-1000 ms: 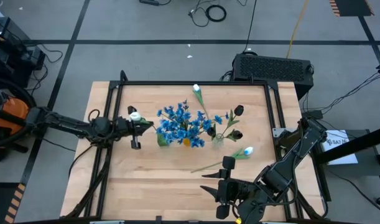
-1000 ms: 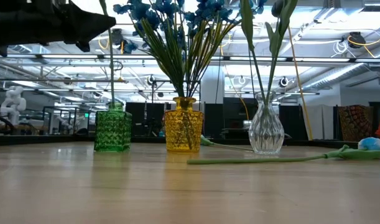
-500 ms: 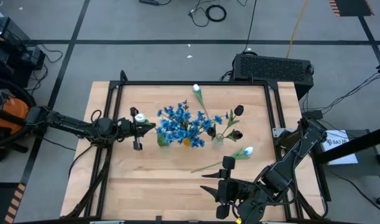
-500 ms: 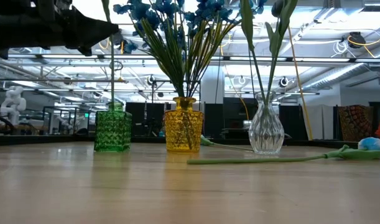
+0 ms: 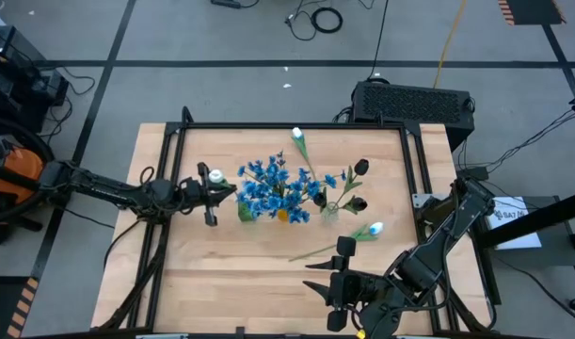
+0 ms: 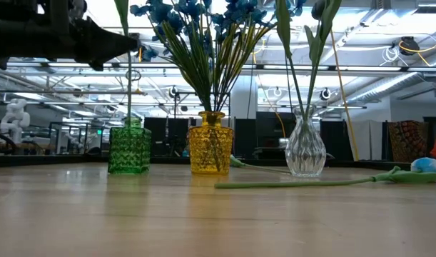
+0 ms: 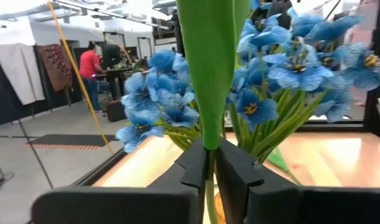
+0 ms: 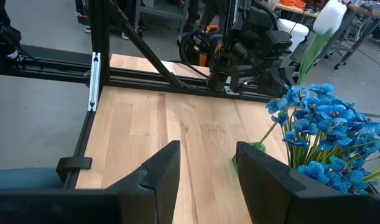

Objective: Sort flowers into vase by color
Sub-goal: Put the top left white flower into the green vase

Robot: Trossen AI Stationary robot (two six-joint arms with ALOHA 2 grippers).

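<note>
From above, the left gripper [image 5: 212,188] reaches in from the table's left side and pinches a white tulip [image 5: 215,175] upright, just beside the blue flowers [image 5: 273,186] that spread over the middle of the table [image 5: 221,273]. Two dark buds [image 5: 359,185] stand to the right of the blue cluster. One more white tulip [image 5: 375,229] lies flat on the wood toward the right, and another [image 5: 297,135] lies near the far edge, both not yet sorted. The right gripper [image 5: 336,287] waits high at the near edge.

Level with the table, three vases stand in a row: a green vase [image 6: 129,149], a yellow vase [image 6: 210,143] holding the blue stems, and a clear vase [image 6: 305,148] with two stems. The held stem [image 6: 129,86] drops straight into the green vase's mouth, the left gripper [image 6: 125,44] clamped on it well above. Keeping it vertical seems meant to let the stem slide into the narrow neck without tipping the vase. The loose tulip's stem [image 6: 303,183] stretches along the wood in front.

The left wrist camera shows its fingers [image 7: 236,168] pressed onto the thin stem, a broad green leaf [image 7: 209,62] rising above them, blue blooms [image 7: 258,68] close behind.

The right wrist camera shows its fingers [image 8: 162,174] spread with nothing between them, looking across at the left arm and its raised tulip [image 8: 328,17].
</note>
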